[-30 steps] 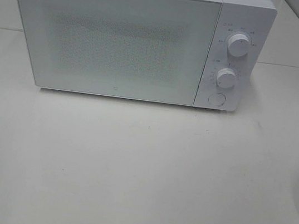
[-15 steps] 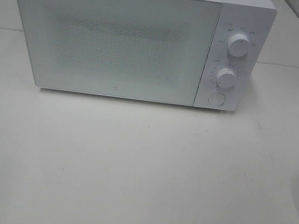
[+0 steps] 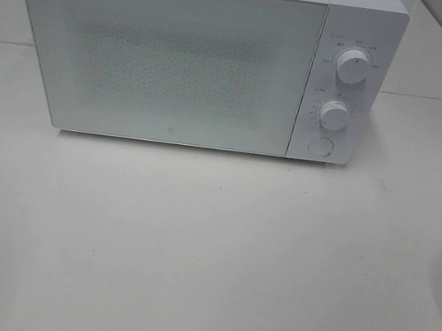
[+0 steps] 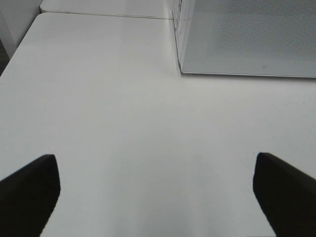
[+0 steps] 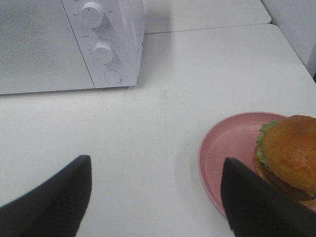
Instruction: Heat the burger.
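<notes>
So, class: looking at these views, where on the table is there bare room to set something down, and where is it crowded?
The widest free patch is the table in front of the microwave, running toward the near edge. More bare surface lies to the left of the microwave. It is crowded only at the right, where the pink plate carries the burger.

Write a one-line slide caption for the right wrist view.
Open right gripper above the white table, burger on pink plate nearby, closed microwave behind.
</notes>
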Motion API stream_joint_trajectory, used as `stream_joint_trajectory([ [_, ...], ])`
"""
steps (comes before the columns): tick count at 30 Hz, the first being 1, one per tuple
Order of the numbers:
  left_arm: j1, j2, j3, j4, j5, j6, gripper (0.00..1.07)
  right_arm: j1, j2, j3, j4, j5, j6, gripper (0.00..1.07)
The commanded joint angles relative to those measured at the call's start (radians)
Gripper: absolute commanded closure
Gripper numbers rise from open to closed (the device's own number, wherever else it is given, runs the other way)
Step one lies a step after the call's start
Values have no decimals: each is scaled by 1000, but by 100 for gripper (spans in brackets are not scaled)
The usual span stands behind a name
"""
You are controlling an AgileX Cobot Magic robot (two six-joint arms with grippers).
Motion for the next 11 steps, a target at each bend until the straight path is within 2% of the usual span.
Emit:
stream_joint_trajectory([
  [1, 2, -26, 0, -1, -18, -8, 6, -4, -24, 2, 3, -8, -1, 37],
  [11, 2, -25, 0, -1, -18, -8, 6, -4, -24, 2, 3, -8, -1, 37],
])
